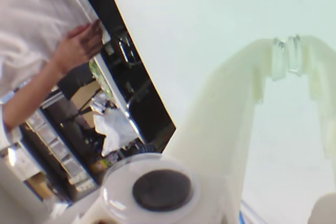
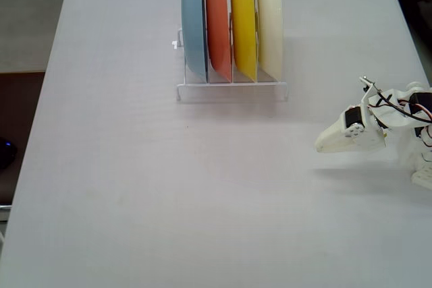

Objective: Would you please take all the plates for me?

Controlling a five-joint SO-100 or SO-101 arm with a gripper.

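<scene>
Plates point(image 2: 233, 25), four round shallow plastic, upright in white wire rack point(image 2: 229, 89): light, stiff, slippery; best pinched at upper rims. Gripper point(image 2: 320, 146) empty, narrow-set.

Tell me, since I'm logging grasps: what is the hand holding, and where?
Nothing. The hand is empty, apart from the four plates upright in the rack.

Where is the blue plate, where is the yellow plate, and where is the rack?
blue plate point(image 2: 195, 25), fixed view, on its curved face.
yellow plate point(image 2: 244, 25), fixed view, on its middle.
rack point(image 2: 229, 90), fixed view, on its front base bar.
</scene>
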